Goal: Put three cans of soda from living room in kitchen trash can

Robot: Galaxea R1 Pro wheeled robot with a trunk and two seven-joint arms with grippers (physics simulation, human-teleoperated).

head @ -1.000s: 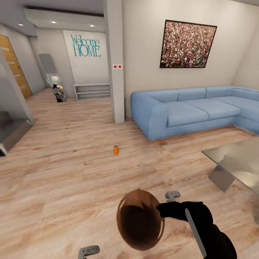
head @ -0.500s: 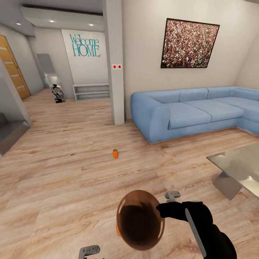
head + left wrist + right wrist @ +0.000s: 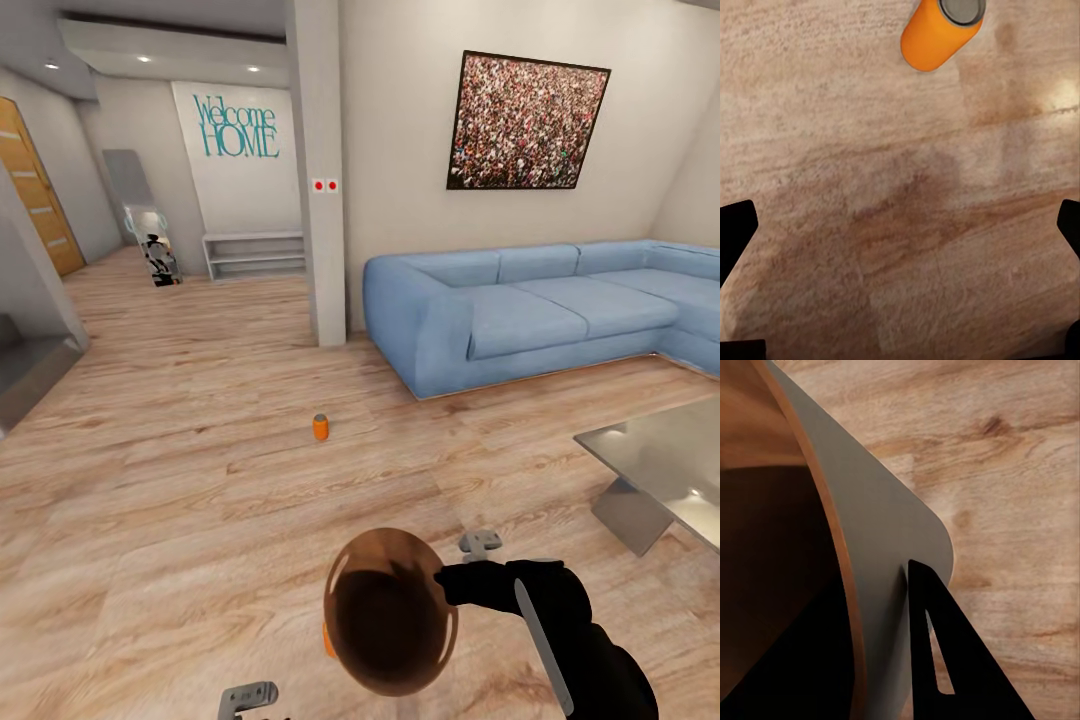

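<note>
The coppery-brown trash can [image 3: 390,612] hangs low over the wood floor, my right gripper [image 3: 446,580] shut on its rim. In the right wrist view a black finger [image 3: 945,675] presses the bin's wall [image 3: 862,562] from outside. One orange soda can [image 3: 320,427] stands upright on the floor well ahead. A second orange can [image 3: 941,30] stands on the floor beyond my open left gripper [image 3: 904,229]; in the head view it is an orange sliver [image 3: 327,640] beside the bin. My left gripper [image 3: 248,697] sits at the bottom edge. The blue can is out of view.
A light-blue corner sofa [image 3: 520,310] lines the right wall. The grey coffee table [image 3: 660,460] juts in at right. A white pillar [image 3: 318,170] stands ahead, with a hallway, a shelf [image 3: 255,252] and a wood door [image 3: 35,190] beyond at left.
The whole view shifted slightly as the camera moved a second ago, bringing the near orange can's edge into sight beside the bin. In the last half second nothing moved.
</note>
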